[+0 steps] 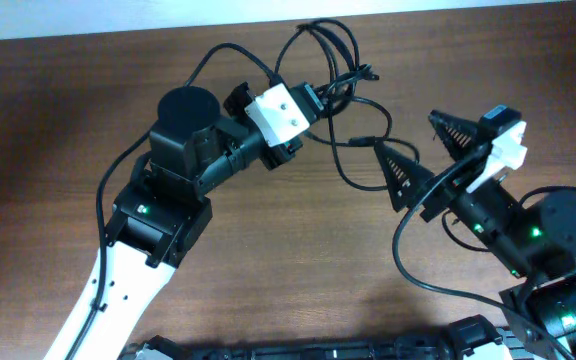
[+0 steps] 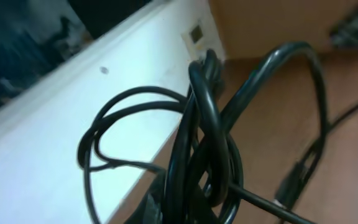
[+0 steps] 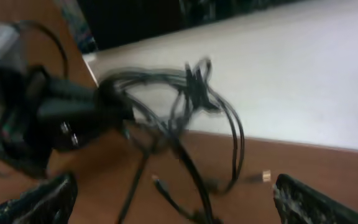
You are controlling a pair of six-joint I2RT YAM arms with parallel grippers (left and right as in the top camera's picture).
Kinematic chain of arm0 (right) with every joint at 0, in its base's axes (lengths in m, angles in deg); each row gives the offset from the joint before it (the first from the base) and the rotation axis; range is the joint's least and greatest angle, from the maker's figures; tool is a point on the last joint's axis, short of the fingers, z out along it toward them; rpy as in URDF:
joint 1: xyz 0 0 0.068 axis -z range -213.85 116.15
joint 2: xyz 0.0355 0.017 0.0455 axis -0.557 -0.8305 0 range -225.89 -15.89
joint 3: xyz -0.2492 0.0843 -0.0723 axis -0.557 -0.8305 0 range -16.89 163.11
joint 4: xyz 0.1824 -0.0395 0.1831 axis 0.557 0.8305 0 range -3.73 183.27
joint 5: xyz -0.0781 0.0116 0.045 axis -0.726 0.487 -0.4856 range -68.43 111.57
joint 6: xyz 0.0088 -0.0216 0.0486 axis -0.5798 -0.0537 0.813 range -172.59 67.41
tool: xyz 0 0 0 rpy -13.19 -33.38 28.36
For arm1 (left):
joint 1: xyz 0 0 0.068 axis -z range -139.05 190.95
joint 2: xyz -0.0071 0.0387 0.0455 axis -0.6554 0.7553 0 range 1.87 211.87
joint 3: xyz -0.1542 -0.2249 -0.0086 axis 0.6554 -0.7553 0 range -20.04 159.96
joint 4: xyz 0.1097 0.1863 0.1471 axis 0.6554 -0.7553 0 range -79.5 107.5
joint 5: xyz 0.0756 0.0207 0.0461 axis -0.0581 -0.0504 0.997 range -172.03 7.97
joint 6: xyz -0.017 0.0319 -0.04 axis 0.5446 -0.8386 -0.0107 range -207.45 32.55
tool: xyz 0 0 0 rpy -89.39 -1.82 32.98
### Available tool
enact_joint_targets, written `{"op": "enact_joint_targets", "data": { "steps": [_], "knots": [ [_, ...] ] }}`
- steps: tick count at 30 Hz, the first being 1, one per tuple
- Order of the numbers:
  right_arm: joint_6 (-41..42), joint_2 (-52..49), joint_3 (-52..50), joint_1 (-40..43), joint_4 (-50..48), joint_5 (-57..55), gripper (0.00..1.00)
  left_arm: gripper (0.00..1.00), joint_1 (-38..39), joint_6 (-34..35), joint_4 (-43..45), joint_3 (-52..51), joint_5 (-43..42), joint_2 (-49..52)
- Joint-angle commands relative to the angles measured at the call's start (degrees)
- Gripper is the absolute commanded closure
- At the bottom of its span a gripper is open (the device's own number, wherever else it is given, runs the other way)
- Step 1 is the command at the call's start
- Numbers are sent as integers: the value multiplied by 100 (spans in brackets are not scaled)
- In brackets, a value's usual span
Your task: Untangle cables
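While the left gripper clamps the knotted cables shut, the right gripper gapes wide, empty. Mid-untangling, it likely next needs to seize a loose strand and draw it clear.

Bare wood of the table lies open at the far left and in the near middle, between the two arms. The left arm bars the diagonal from near left to far centre. Just past the left gripper, the cables loop up at the far edge. One strand trails right, ending just beside the wide-spread right gripper.
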Motion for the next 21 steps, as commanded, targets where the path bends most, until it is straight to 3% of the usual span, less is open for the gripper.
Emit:
{"op": "enact_joint_targets", "data": {
  "steps": [1, 8, 12, 18, 21],
  "knots": [
    [35, 37, 70, 22, 243, -109, 0, 100, -24, -428, 315, 42, 483, -37],
    [83, 37, 72, 20, 2, 236, 1, 100, -24, -1027, 299, 42, 435, -37],
    [739, 37, 72, 22, -487, 859, 1, 100, -22, -1316, 291, 42, 387, -33],
    [1532, 37, 72, 22, -960, 1169, 1, 100, -22, -1709, 262, 42, -960, -26],
    [1674, 37, 70, 22, -981, 1165, 1, 100, -22, -1790, 262, 42, -1088, -26]
  ]
}}
